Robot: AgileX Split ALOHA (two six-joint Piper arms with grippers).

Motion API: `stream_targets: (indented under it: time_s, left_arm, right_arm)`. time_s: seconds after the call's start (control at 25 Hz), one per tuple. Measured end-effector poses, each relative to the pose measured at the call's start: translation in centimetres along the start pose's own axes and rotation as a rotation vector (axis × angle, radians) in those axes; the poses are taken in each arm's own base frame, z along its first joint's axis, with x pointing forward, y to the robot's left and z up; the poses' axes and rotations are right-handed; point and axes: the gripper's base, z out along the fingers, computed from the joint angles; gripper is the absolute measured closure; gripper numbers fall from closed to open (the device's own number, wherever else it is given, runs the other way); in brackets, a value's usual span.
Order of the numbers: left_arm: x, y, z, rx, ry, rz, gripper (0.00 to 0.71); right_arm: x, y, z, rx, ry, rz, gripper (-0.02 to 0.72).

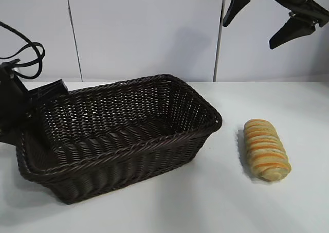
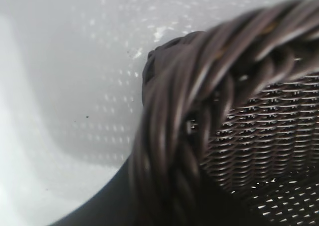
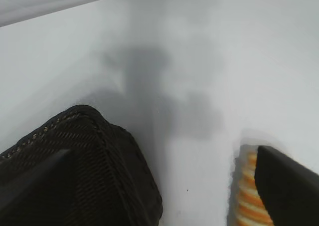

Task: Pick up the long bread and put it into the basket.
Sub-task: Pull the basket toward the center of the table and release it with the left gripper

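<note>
The long bread [image 1: 264, 149], tan with orange stripes, lies on the white table to the right of the basket [image 1: 123, 140], apart from it. The basket is empty. My right gripper [image 1: 248, 36] is open and empty, high above the table, over the gap between basket and bread. In the right wrist view the right gripper [image 3: 162, 156] frames the basket's corner [image 3: 114, 176] on one side and one end of the bread [image 3: 246, 196] on the other. My left gripper [image 1: 46, 94] sits low at the basket's far left end, close against its braided rim [image 2: 199, 111].
A white table [image 1: 257, 212] with a pale wall behind it. Black cables [image 1: 25, 53] loop above the left arm. Bare table lies in front of and to the right of the bread.
</note>
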Motion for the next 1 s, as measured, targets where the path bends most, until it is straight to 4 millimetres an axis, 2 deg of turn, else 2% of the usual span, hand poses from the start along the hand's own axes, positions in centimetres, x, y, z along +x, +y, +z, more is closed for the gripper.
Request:
stream_targets:
  time_s: [0.2, 0.36, 1.0]
  left_arm:
    - [-1.9, -2.1, -3.0, 0.03, -0.028, 0.104, 0.61]
    - [-2.5, -2.6, -3.8, 0.023, -0.024, 0.169, 0.61]
    - [-3.6, -0.4, 2.7, -0.02, 0.128, 0.182, 0.61]
  right_arm:
    - [0.0, 0.0, 0.0, 0.0, 0.0, 0.0, 0.008]
    - [0.0, 0.0, 0.0, 0.0, 0.0, 0.0, 0.008]
    - [0.0, 0.0, 0.0, -0.001, 0.0, 0.001, 0.008]
